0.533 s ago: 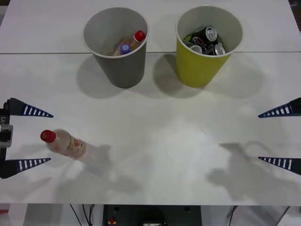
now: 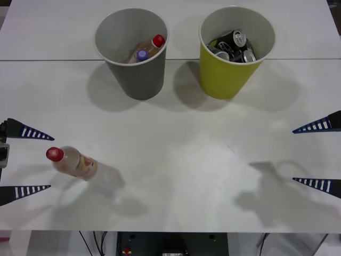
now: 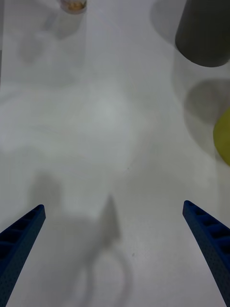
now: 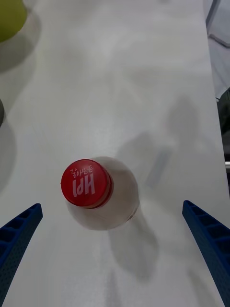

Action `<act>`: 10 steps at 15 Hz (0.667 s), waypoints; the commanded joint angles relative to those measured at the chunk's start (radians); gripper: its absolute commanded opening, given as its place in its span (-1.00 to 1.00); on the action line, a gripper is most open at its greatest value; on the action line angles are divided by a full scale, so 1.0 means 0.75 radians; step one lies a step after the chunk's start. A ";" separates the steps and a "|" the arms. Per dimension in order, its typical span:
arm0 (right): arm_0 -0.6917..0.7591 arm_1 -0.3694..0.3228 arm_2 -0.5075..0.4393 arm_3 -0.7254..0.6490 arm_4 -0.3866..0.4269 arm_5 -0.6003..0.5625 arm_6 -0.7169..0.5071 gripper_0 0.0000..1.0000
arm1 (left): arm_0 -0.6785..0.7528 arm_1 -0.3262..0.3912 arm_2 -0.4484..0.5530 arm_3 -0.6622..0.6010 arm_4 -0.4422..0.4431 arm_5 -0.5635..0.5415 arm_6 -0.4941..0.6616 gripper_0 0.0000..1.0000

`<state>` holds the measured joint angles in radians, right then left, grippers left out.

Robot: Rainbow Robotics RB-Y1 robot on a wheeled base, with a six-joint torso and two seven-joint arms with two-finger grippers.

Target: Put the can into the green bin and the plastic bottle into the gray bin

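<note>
Standing upright, the bottle [image 2: 73,162] is found well in front of the gray bin [image 2: 131,52], toward the left gripper [image 2: 25,160], its red cap directly between that gripper's widely spread fingers, nothing held. Its long axis is judged vertical, so a sideways closure is called for. The right gripper [image 2: 319,156], open and empty, is parked well apart in front of the green bin [image 2: 234,53]. Against the earlier frame, the left gripper is seen drawn slightly back.
</note>
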<state>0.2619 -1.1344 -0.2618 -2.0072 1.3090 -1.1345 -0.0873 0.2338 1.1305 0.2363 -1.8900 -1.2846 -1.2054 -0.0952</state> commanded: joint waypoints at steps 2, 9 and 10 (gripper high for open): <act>0.000 0.000 0.000 0.000 0.000 0.000 0.000 1.00 | -0.009 -0.004 0.000 0.045 0.032 -0.013 -0.002 1.00; 0.000 0.000 0.000 0.000 0.000 0.000 0.000 1.00 | -0.097 -0.033 -0.156 0.334 0.287 -0.009 -0.170 1.00; 0.000 0.000 0.000 0.000 0.000 0.000 0.000 1.00 | -0.117 -0.033 -0.196 0.391 0.336 -0.009 -0.229 1.00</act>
<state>0.2618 -1.1344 -0.2618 -2.0072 1.3090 -1.1345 -0.0873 0.1542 1.1061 0.1059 -1.6211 -1.0535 -1.2123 -0.2423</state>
